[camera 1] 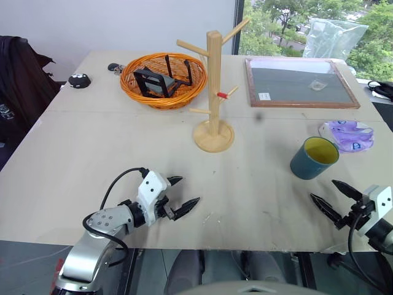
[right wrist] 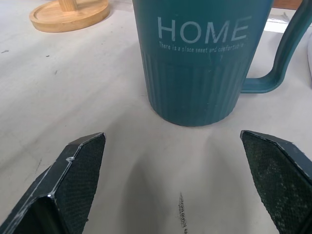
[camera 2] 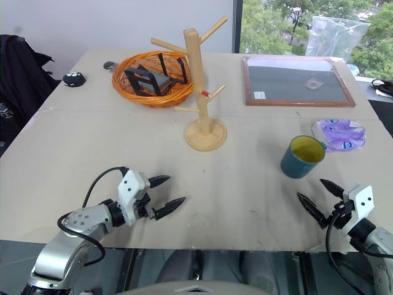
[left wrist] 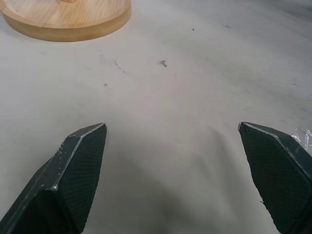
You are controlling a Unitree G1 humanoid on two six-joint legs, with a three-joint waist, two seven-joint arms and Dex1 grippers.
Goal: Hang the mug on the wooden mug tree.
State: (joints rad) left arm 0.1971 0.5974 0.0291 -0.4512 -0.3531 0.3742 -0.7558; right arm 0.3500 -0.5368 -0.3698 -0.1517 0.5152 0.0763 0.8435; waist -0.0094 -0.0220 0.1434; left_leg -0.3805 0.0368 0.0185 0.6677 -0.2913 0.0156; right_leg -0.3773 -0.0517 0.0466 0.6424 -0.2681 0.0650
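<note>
Both grippers, left (camera 1: 179, 200) and right (camera 1: 331, 196), gape empty. Mug (camera 1: 314, 158) stands upright, just beyond my right one, right of the tree (camera 1: 214, 92). Matte plastic by its look: stiff, light, not easily broken — I'd pinch the wall, leaving the handle (right wrist: 288, 53) free.

I read "HOME" in white capitals on side of teal mug (right wrist: 204, 58), right wrist view. Smaller white line beneath, roughly "There is a place sweet and comfortable" — can't confirm every word. White label on framed board (camera 1: 264, 96): unreadable.
</note>
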